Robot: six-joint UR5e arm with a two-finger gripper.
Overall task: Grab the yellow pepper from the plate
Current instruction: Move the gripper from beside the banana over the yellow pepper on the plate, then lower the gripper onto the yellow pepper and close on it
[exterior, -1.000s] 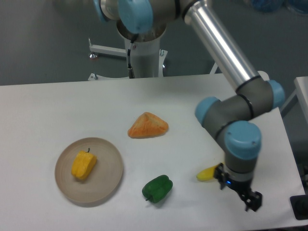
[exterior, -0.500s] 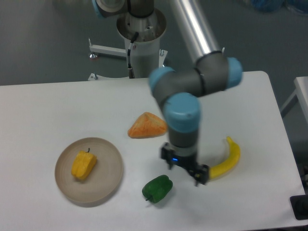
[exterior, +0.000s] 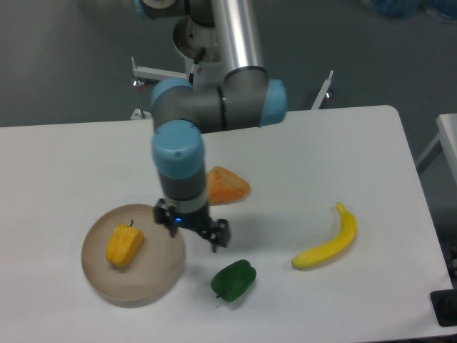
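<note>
One plate at near left of worktop, holding one item only: pepper, yellow, lying left of plate centre, stem up and away. Not yet grasped.

Beside plate to the right, green pepper on worktop, close to plate rim but apart from it. Banana well off to the right.

Gripper positioned above plate's right rim, right of the yellow pepper and apart from it, pointing down. Nothing seen held. State of jaws: wide open.

Behind gripper, orange wedge, partly hidden by the wrist. Arm base at far edge.

Step in hand, as judged: approach, not yet aligned over target. Next move calls for a further shift left to centre over the pepper, jaws spread wider than its body, then a straight descent stopping short of the plate floor. Risk noted: blocky, smooth pepper may slide or roll on the flat dish if pinched off-centre.
</note>
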